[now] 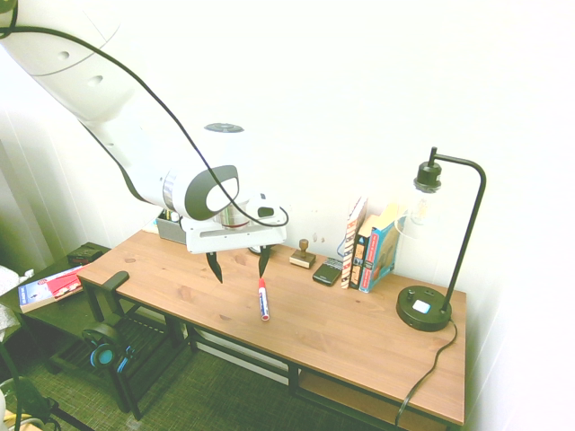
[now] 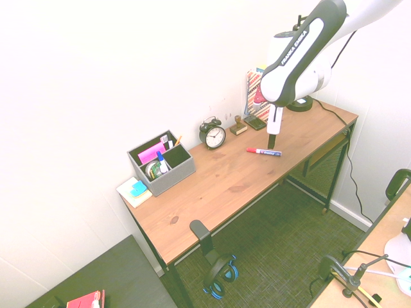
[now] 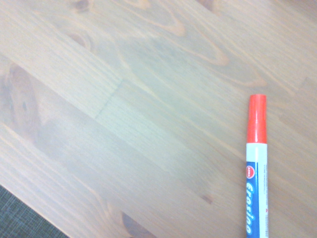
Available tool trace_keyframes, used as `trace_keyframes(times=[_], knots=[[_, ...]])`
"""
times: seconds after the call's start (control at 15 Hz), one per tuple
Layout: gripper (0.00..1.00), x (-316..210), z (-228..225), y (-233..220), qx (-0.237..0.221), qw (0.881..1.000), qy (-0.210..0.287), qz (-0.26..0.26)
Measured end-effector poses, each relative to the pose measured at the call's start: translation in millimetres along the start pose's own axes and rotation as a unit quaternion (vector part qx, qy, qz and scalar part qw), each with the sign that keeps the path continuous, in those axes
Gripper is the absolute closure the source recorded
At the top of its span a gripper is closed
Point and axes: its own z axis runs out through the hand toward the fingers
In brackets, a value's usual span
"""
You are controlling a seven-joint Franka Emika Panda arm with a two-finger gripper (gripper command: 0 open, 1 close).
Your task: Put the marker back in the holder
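The marker (image 1: 263, 300) (image 2: 264, 152) (image 3: 256, 163) lies flat on the wooden desk (image 1: 359, 341), white barrel with a red cap. My gripper (image 1: 239, 265) (image 2: 271, 141) hangs open well above the desk, close beside the marker, with nothing between its fingers. The grey holder (image 2: 162, 163) stands at the far end of the desk near the wall, with pens and a pink item in it. In the first exterior view the arm hides most of the holder (image 1: 169, 228).
An alarm clock (image 2: 212, 134) stands between the holder and the marker. A wooden stamp (image 1: 303, 255), a phone (image 1: 327, 271), books (image 1: 373, 247) and a black lamp (image 1: 429, 296) line the wall side. Sticky notes (image 2: 135, 190) lie by the holder. Headphones (image 2: 218, 273) hang off the desk's front.
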Motion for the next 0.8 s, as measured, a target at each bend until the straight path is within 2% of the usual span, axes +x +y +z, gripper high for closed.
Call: trace_keyframes(times=[0.27,0.8], knots=[[1.00,4,10,2,0.006,1.000,0.002,0.009],[1.00,28,86,15,-0.008,1.000,0.006,0.022]])
